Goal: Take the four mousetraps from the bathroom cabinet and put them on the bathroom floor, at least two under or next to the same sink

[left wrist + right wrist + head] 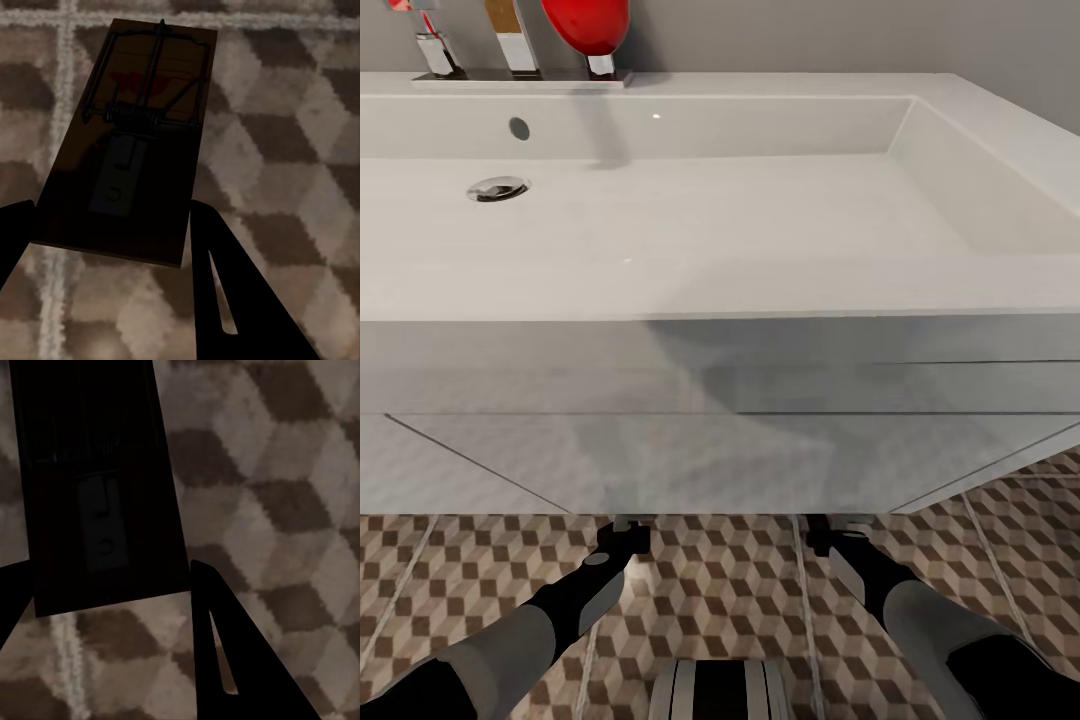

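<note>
From the head view, a wide white rectangular sink (660, 200) with a round chrome drain (498, 188) sits on a pale grey glossy vanity unit (710, 440), and both arms reach forward and down beneath its front edge. The left gripper (622, 535) and the right gripper (835, 533) disappear under the vanity's lower edge, above the floor of brown and beige cube-patterned tiles (730, 590).

In the left wrist view, a flat dark brown wooden mousetrap (131, 142) with a grey wire spring and bar and a red patch near its far end lies between the dark fingers (232, 300) of the left gripper (112, 225), its near end at the fingertips — the jaws appear pinched on its edges, the tiles close behind.

In the right wrist view, a second dark brown mousetrap (97, 487), deeply shadowed, sits between the fingers (225, 652) of the right gripper (109, 585), which seem clamped on its near end over the same patterned tiles — whether either trap touches the floor cannot be told.
</note>
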Controlling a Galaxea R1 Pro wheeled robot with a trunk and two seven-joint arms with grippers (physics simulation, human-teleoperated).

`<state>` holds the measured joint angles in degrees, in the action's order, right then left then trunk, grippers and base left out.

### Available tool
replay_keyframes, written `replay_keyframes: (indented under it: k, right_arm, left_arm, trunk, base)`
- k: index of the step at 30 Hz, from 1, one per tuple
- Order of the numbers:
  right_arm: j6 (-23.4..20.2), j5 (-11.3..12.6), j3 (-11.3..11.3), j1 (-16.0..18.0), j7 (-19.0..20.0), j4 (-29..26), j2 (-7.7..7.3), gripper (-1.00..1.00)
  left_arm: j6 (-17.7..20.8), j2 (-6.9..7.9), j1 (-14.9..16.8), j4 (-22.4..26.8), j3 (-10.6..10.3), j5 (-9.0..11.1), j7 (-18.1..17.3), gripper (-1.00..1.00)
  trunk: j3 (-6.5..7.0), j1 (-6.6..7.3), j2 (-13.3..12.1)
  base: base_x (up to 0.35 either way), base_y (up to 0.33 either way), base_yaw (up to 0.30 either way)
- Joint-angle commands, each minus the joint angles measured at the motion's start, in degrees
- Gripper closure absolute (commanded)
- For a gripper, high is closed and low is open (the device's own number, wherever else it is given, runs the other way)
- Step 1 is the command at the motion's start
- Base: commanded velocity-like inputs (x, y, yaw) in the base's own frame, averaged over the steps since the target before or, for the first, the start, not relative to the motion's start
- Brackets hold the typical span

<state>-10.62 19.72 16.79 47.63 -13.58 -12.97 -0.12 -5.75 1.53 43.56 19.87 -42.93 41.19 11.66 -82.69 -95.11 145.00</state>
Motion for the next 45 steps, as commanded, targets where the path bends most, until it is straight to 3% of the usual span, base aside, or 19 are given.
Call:
replay_keyframes:
  k: [1, 13, 24, 45]
  right_arm:
    - [-0.3, 0.7, 0.4, 0.0, -0.3, -0.1, -0.03, 1.0]
    - [-0.3, 0.6, 0.5, 0.0, -0.4, 0.1, 0.02, 1.0]
    - [-5.6, 0.8, 0.3, 0.0, -0.4, 0.7, 0.03, 1.0]
    - [-4.2, 1.2, 0.2, 0.0, -0.4, 0.8, -0.05, 1.0]
  left_arm:
    - [-0.1, 0.05, 0.0, 0.1, -0.5, 0.3, 0.4, 1.0]
    - [-0.2, 0.05, 0.0, 0.1, -0.5, 0.3, 0.4, 1.0]
    - [-0.2, 0.05, 0.0, 0.3, -0.5, 0.3, 0.4, 1.0]
    - [-0.2, -0.03, 0.0, 0.2, -0.5, 0.3, 0.4, 1.0]
  trunk:
    - [-0.04, 0.01, 0.0]
    - [-0.04, 0.01, 0.0]
    - [-0.04, 0.01, 0.0]
    - [-0.04, 0.01, 0.0]
  base:
    - [0.0, 0.0, 0.0]
    - [0.0, 0.0, 0.0]
    - [0.0, 0.0, 0.0]
    - [0.0, 0.0, 0.0]
